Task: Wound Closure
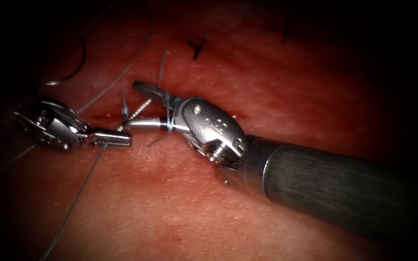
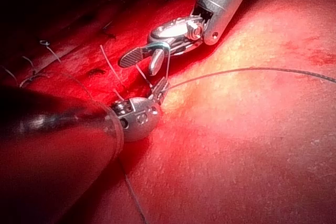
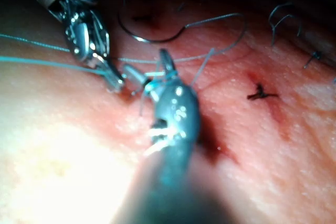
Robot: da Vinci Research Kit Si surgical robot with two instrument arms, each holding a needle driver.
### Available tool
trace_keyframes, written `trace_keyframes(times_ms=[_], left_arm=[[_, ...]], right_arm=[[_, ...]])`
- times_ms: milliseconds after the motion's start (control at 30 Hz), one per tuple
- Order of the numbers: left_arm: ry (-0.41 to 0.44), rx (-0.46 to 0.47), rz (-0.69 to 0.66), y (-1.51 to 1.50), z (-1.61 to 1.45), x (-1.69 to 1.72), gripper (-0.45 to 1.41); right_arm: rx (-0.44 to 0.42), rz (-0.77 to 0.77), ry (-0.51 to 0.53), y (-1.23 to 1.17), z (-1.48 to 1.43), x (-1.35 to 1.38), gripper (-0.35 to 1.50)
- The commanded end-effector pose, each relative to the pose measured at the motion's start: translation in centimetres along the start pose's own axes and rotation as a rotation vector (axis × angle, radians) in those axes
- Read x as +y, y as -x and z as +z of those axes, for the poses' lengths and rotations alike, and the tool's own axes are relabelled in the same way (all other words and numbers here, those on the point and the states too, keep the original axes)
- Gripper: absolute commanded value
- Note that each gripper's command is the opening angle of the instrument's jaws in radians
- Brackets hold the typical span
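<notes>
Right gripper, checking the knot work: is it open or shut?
Open. The right gripper has its two jaws spread apart in the endoscope view, with thread wrapped around them.

The right arm's tool (image 1: 143,106) is bright polished metal: two slim tapered jaws, one showing a cross-hatched inner face, hinged on a rounded silver wrist block (image 1: 214,128). That block carries small round pin heads and, at its end farthest from the jaws, a larger threaded screw. Behind the screw a shiny collar joins a thick, dark grey shaft (image 1: 335,186) with a brushed, faintly streaked finish.

The left arm's tool (image 1: 111,138) is the same silver metal, with short narrow jaws ahead of a knuckled wrist (image 1: 56,126) of layered plates and small pins. Seen from its own wrist camera, a rounded steel clevis (image 2: 140,119) sits ahead of a glossy dark shaft (image 2: 58,129).
</notes>
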Motion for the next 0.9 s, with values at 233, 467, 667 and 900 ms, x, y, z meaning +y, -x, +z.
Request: trace_keyframes(times_ms=[233, 467, 667, 900], left_arm=[[-0.007, -0.002, -0.004, -0.14, 0.3, 0.02, -0.45], [-0.014, -0.012, -0.007, -0.09, 0.45, -0.04, -0.45], [-0.018, -0.012, -0.011, 0.13, 0.54, -0.19, -0.45], [-0.019, -0.015, -0.006, 0.31, 0.57, -0.28, -0.45]], right_arm=[[-0.078, 0.056, 0.134, 0.03, -0.02, 0.06, 0.71], [-0.163, 0.056, 0.23, 0.06, -0.02, 0.11, 0.84], [-0.203, 0.058, 0.305, 0.12, -0.02, 0.26, 0.94], [-0.203, 0.081, 0.343, 0.22, -0.01, 0.41, 1.03]])
